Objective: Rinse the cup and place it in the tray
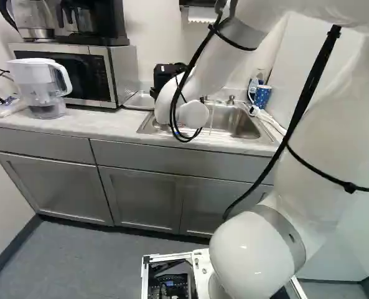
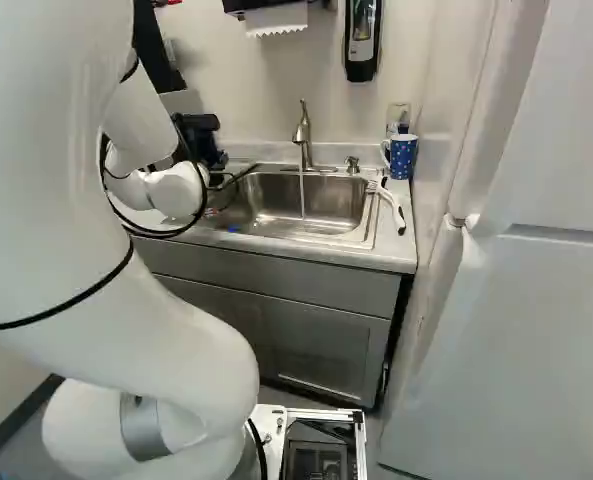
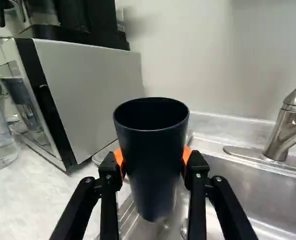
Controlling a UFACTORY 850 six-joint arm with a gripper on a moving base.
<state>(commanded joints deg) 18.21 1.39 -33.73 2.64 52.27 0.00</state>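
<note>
Cup dark navy, tall, tapering to base, mouth open upward; tool clamped on its sides.

Wrist view: shallow silver tray partly hidden behind dark-blue tapered cup, cup's inner bottom unreadable; curved brushed-metal faucet cropped.

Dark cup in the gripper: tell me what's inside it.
Only dark inner wall shows inside the cup; its near side hides the bottom, so I can't tell whether any water lies there.

Microwave left of the sink, apparently a tray between them on the counter
</note>
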